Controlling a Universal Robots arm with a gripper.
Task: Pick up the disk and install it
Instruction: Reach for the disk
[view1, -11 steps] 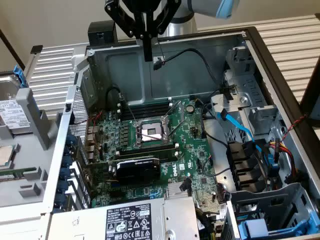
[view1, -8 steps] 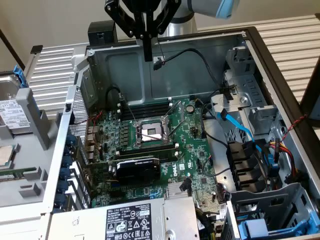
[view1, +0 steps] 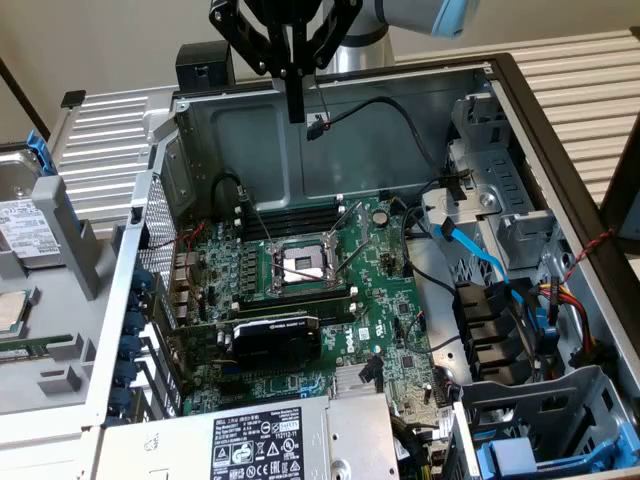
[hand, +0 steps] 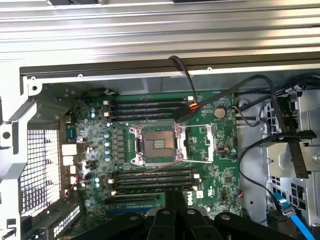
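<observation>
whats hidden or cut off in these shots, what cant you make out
- disk, exterior view: cut off by the left edge and partly behind a grey holder; its label print is too small to read.
- other blue-framed drive, exterior view: cut off by the bottom edge, mostly hidden inside its bay.
- power supply, exterior view: cut off by the bottom edge; label print too small.

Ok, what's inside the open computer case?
A green motherboard with a bare processor socket, a black expansion card, cables and a grey power supply box. What lies beneath that box is covered.
</observation>
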